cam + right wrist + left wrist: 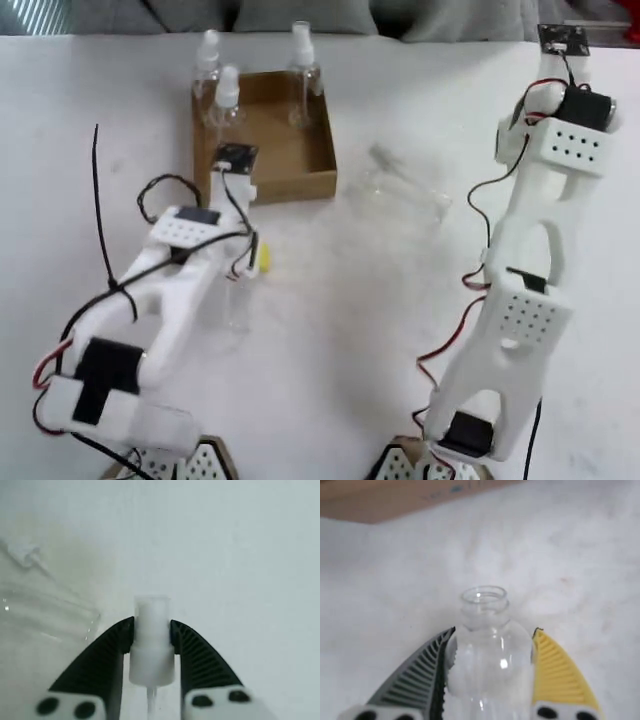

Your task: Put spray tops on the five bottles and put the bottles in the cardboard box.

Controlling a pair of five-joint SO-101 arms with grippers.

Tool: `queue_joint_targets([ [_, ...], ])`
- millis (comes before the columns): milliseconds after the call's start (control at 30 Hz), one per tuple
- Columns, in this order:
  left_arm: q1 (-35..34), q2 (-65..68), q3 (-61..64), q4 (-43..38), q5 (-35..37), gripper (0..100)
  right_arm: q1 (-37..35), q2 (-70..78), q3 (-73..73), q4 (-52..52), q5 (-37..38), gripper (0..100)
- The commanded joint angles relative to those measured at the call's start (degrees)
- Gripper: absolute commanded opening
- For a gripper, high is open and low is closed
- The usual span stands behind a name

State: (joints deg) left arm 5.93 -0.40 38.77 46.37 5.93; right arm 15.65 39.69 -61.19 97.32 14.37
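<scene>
My left gripper (492, 632) is shut on a clear bottle (490, 670) whose neck is uncapped, held between a grey finger and a yellow finger. In the high view this gripper (250, 262) and its bottle (237, 300) are just in front of the cardboard box (300, 185). My right gripper (152, 625) is shut on a white spray top (151, 647) above the table. Three capped bottles stand in the box: two (207, 62) (228, 95) at its back left and one (303, 60) at its back right. Another clear bottle (410, 195) lies on the table right of the box.
The right arm (530, 290) stretches along the table's right side up to its far edge. The lying bottle (45, 615) with a white spray head (22, 552) is close beside my right gripper. Cables trail from both arms. White table surface lies open between the arms.
</scene>
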Motion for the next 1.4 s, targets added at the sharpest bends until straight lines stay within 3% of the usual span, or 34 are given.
queue_joint_targets([
  [0,0.6,-7.6,4.6,-5.7,-0.9,12,-0.8,-12.8,9.9,1.5,-0.6,2.1],
  [400,0.0,-20.6,12.8,-10.7,-0.9,12,-12.3,-42.9,30.5,1.5,-1.1,2.0],
  [767,-1.5,-45.0,24.4,-12.4,-0.9,12,-27.5,-62.9,41.1,-0.7,-1.2,2.0],
  [933,-2.4,-58.7,33.3,-18.8,-0.9,12,-31.4,-63.5,41.1,-4.6,-10.9,2.0],
  [1233,-4.4,-82.6,42.1,-18.9,-0.5,12,-36.9,-63.7,40.8,-11.9,-22.9,2.0],
  [1367,-4.4,-89.8,45.2,-18.9,-0.4,12,-39.3,-63.7,40.8,-17.5,-24.8,2.0],
])
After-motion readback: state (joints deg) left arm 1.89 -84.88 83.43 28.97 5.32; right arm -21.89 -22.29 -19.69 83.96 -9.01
